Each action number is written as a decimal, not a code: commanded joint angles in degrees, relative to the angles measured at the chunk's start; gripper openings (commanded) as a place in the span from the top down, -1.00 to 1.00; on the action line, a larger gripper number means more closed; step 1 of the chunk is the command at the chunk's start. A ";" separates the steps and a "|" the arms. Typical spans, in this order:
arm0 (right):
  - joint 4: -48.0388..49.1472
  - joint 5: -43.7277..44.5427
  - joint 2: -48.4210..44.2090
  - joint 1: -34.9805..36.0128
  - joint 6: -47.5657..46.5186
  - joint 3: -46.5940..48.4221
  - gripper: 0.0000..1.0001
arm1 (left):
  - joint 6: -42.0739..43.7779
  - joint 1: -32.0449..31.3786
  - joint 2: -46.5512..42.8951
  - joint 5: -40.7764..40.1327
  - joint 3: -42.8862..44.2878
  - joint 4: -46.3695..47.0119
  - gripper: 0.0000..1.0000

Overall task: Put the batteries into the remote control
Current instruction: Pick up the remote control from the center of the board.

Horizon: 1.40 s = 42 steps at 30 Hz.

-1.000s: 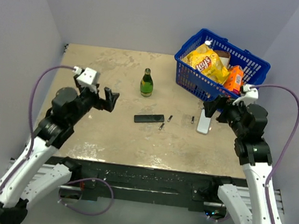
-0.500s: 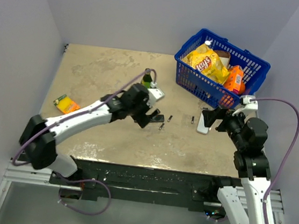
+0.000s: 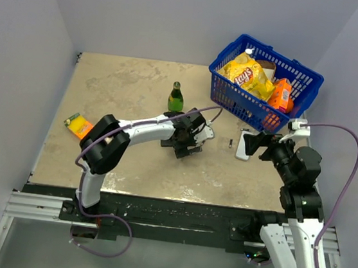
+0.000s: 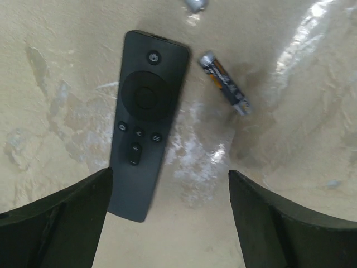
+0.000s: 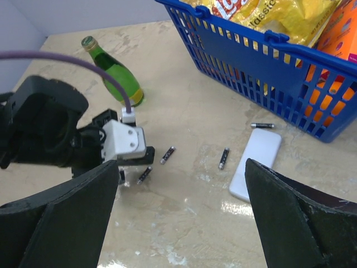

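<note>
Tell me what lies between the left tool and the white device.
Between the left tool and white device: three loose batteries on bare table, per right wrist view.

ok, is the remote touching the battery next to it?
Apart. The left wrist view shows a narrow but plain gap between the remote and the battery lying beside it.

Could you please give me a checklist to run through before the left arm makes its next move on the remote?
1. Left tool open: ok, fingers wide apart.
2. Remote control centred under it: not ok, it lies toward one finger.
3. Remote control's back facing up for loading: not ok, the buttons face up.
4. Nearest battery apart from the remote control: ok, there is a gap between them.
5. Right tool open and empty: ok.
</note>
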 commanded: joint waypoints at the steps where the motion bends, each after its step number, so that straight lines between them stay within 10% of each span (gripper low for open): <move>1: 1.58 0.27 -3.88 -0.05 -0.37 -2.85 -0.96 | 5.02 4.21 2.73 0.30 5.31 0.28 -0.76; 17: 0.17 2.73 -5.91 0.13 -0.54 -2.24 -0.96 | 8.54 5.98 12.49 11.98 14.19 -5.43 -0.60; 27: 0.44 2.73 -5.83 0.13 -0.46 -2.24 -0.96 | 7.32 6.33 14.96 12.59 15.43 -8.59 0.17; 32: 2.01 -2.00 -5.21 0.22 -0.63 -2.15 -0.96 | 5.03 6.24 9.43 16.80 13.33 -6.24 0.71; 42: 15.28 -22.02 -3.98 0.22 2.26 -6.27 -0.96 | -9.46 10.18 -20.85 24.18 -0.81 17.04 0.72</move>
